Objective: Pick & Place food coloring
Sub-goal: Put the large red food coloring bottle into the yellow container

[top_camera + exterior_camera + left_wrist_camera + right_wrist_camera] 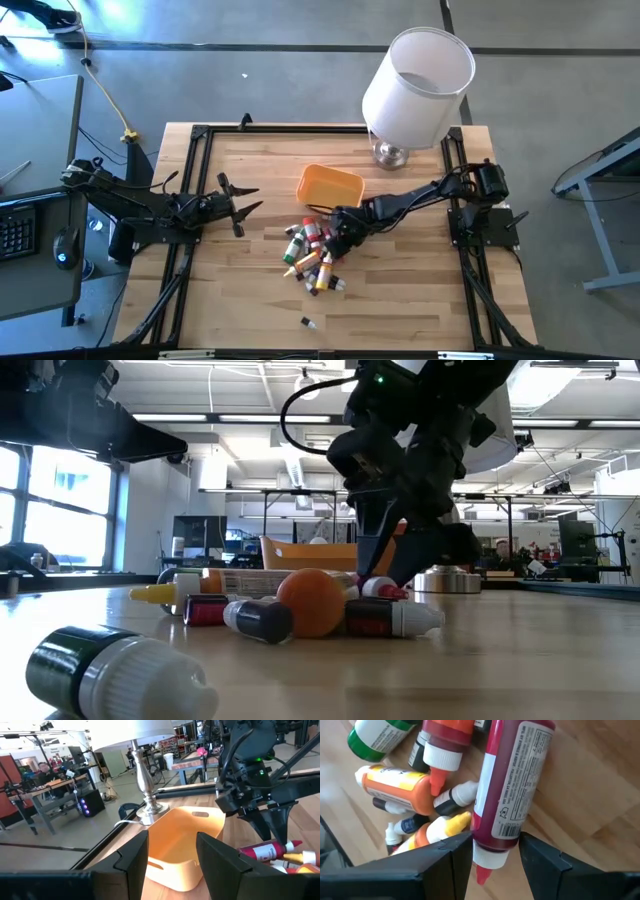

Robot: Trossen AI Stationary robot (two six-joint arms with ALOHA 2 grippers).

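The food coloring bottles [315,255] lie in a heap on the wooden table, in front of the orange tray [330,187]. My right gripper [335,235] slants down over the far side of the heap. It is open, with its fingers on either side of the cap end of a dark red bottle [512,785] that lies on the table. One small bottle [309,322] lies alone near the front edge. My left gripper [240,200] waits open above the table's left side and holds nothing. My right gripper [496,850] comes slanting down from the table's right, its fingers across the dark red bottle at its white-capped end [490,857]. I cannot tell whether the fingers touch it. The bottle lies flat on the wood.
A white-shaded lamp [415,85] with a metal foot stands at the back right, just behind the tray. A black frame [200,135] runs round the table's edges. Bare wood lies on the near side of the heap, to its left and right.
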